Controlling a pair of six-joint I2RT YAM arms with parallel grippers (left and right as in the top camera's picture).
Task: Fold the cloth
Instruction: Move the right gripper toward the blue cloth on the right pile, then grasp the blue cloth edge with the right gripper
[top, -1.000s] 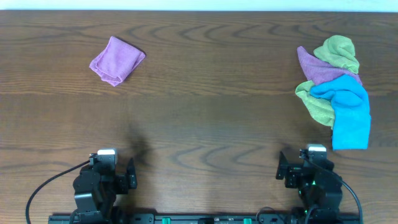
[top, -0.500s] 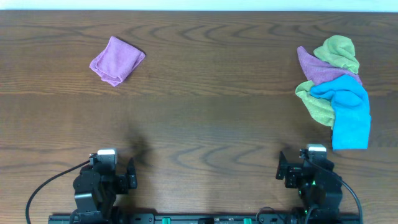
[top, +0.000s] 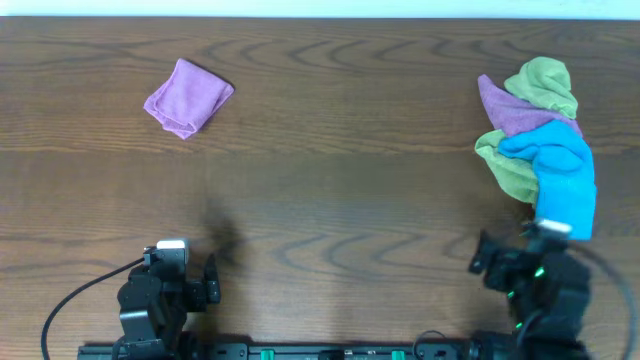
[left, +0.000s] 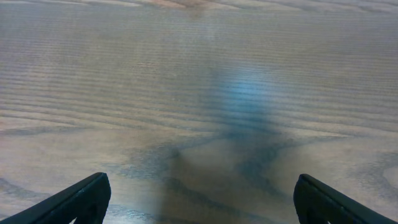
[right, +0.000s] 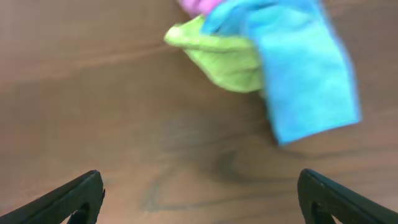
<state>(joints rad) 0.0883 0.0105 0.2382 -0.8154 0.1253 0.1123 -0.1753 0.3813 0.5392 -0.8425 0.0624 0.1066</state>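
The sky-blue cloth (top: 562, 180) lies crumpled at the right of the table, its long end hanging toward the front, on top of a pile of other cloths. It shows in the right wrist view (right: 305, 81) ahead and right of the jaws. My right gripper (right: 199, 196) is open and empty, just in front of the cloth's near end; the arm (top: 535, 275) looks blurred in the overhead view. My left gripper (left: 199, 199) is open and empty over bare wood at the front left (top: 170, 285).
A lime-green cloth (top: 510, 170) and a purple cloth (top: 512, 110) lie under and behind the blue one; another green part (top: 545, 82) is at the back. A folded purple cloth (top: 187, 96) lies at the back left. The table's front edge is close to both arms.
My right arm has moved forward and to the right, toward the near end of the blue cloth. The left arm and the cloths have not moved.
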